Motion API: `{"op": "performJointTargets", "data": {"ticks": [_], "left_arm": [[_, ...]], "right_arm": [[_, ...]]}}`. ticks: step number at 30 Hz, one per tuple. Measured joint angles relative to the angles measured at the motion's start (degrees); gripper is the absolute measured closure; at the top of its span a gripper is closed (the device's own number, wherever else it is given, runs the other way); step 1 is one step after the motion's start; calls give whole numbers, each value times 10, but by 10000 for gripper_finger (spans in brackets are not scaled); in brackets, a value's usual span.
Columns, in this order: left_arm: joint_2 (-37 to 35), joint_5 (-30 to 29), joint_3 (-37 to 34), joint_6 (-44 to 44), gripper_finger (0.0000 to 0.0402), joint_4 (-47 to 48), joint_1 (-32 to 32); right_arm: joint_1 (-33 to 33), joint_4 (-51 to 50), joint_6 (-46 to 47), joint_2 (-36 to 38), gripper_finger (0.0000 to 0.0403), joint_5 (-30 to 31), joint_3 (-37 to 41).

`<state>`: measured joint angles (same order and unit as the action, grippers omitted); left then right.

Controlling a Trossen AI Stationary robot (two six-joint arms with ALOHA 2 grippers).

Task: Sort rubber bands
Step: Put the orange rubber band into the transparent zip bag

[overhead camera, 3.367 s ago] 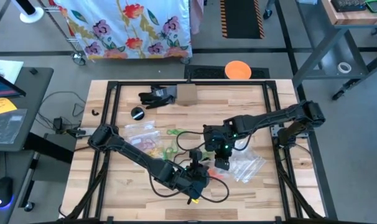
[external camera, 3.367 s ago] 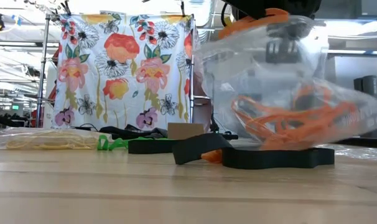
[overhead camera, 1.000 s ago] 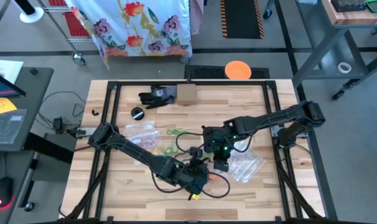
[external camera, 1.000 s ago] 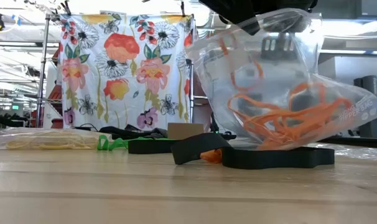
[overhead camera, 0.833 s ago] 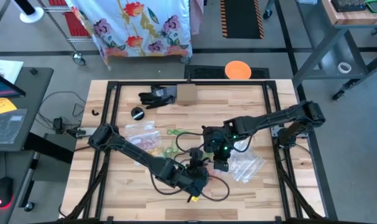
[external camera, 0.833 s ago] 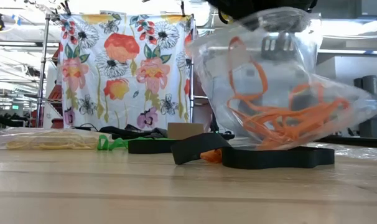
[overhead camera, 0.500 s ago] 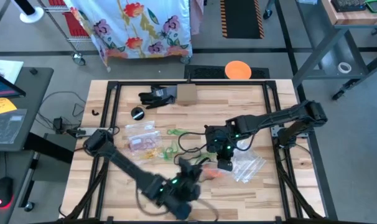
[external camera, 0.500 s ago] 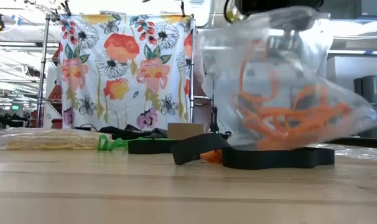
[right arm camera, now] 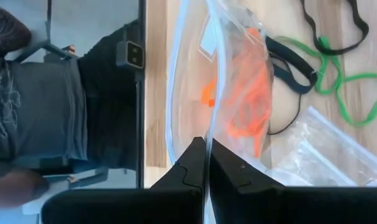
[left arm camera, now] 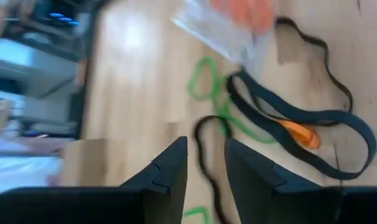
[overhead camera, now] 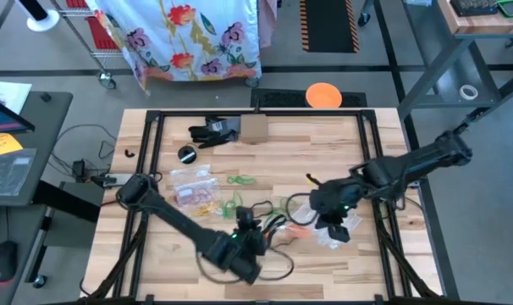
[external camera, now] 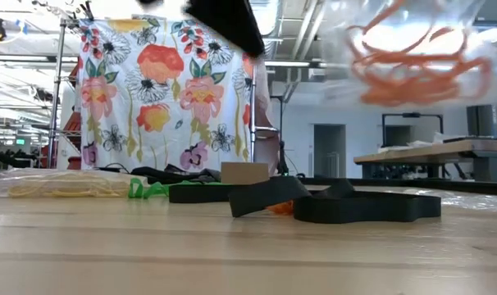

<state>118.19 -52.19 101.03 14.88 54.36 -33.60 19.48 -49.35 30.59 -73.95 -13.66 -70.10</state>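
My right gripper [right arm camera: 205, 180] is shut on a clear plastic bag [external camera: 421, 57] that holds orange rubber bands [right arm camera: 247, 93]. It hangs over the table's right half [overhead camera: 331, 227]. My left gripper [left arm camera: 206, 168] hovers open over the near middle of the table [overhead camera: 246, 225], with nothing between its fingers. Below it, green rubber bands [left arm camera: 207, 84], long black bands [left arm camera: 313, 118] and one orange band [left arm camera: 298, 134] lie flat on the wood. At the left, a clear bag with yellow bands [external camera: 60, 184] also lies flat. My right gripper pinches the clear bag's rim edge [right arm camera: 207, 134] between its two fingers, coming from above at a slant. The bag hangs below the fingers with the orange bands bunched in its lower part. In the low view it is clear of the table.
More clear bags [right arm camera: 325, 146] lie on the wood by the right gripper. A cardboard box [overhead camera: 254, 127], a black glove [overhead camera: 212, 131] and a small black round thing [overhead camera: 187, 153] sit at the far side. A person in dark clothes [right arm camera: 27, 93] stands beyond the table's edge.
My right gripper has risen and gone toward the table's right edge. It has carried the bag of orange bands higher above the table. My left gripper has swung toward the table's left and turned.
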Motion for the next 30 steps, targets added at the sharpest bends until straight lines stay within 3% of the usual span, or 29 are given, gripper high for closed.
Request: {"op": "performJointTargets", "data": {"ticks": [3,7,9,15,23,26,30], "left_arm": [[0,95,-58,-69,301,-115,31],[1,309,-129,-131,301,-265,75],[1,377,-149,-138,301,-317,91],[0,375,-155,-110,301,-306,111],[-6,289,-155,-90,301,-227,108],[-4,309,-160,-69,301,-201,108],[1,355,-163,-106,301,-255,110]], "right_arm": [[16,-1,9,21,397,18,8],[19,-18,9,25,397,27,10],[19,-24,9,25,397,31,10],[19,-25,10,25,397,33,10],[24,-28,11,14,397,33,11],[25,-29,18,12,397,33,10],[31,-30,24,8,397,32,10]]}}
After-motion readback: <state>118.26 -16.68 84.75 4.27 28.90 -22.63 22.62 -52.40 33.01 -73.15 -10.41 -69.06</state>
